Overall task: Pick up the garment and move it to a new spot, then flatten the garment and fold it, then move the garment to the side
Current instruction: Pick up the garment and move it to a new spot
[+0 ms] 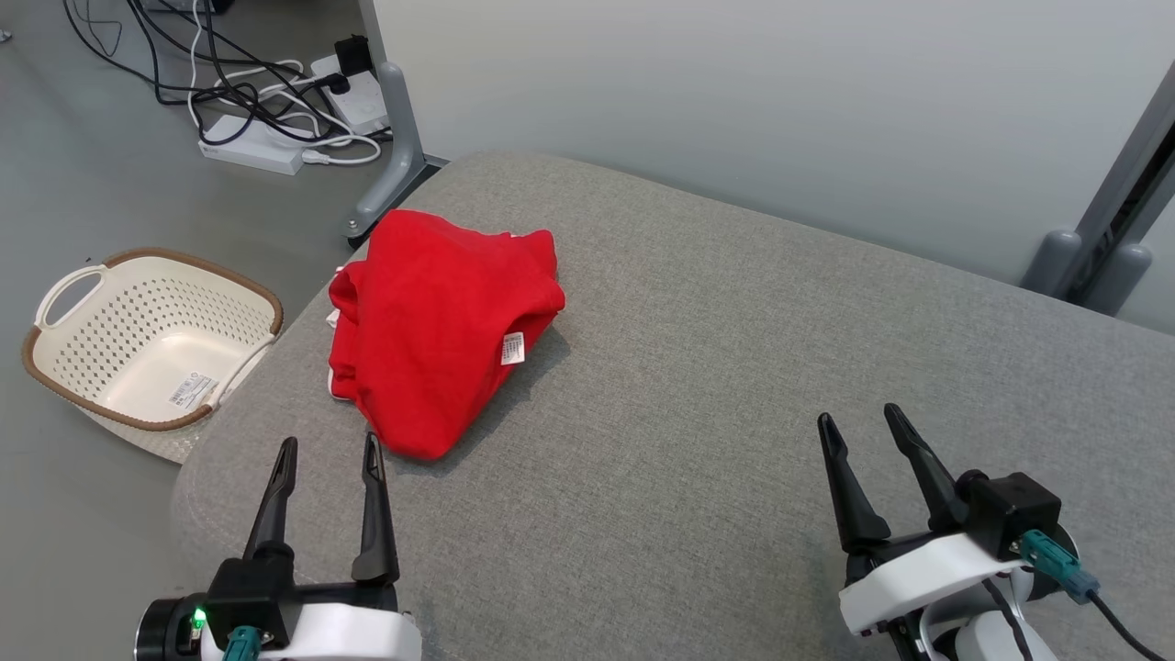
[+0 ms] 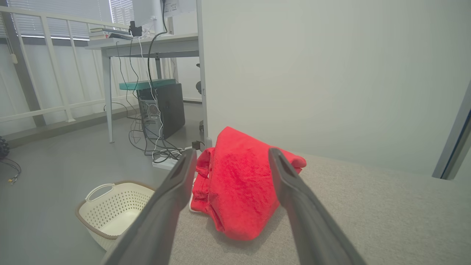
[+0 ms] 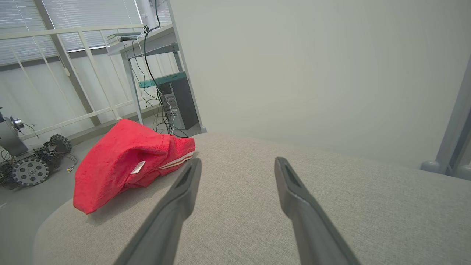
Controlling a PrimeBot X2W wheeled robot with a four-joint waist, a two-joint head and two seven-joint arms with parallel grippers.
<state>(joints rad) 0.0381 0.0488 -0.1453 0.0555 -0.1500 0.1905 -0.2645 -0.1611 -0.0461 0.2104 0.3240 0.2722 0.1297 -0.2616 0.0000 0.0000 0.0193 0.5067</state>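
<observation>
Light on my feed is soft and even, with no hard glare. The garment (image 1: 441, 330) throws only a faint, fuzzy shadow toward the near edge of the bench (image 1: 698, 367). In the wrist views, daylight through the blinds (image 2: 55, 18) looks bright and slightly washed out. The fingers (image 2: 162, 213) of the left gripper (image 2: 232, 151) are smeared out of focus up close, as are those of the right gripper (image 3: 238, 161). Straight lines bow near the wrist views' edges. My head view is sharp.

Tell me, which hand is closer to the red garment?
Left. The left hand is open just short of the garment, at its near edge; the right hand is open well off to its right.
</observation>
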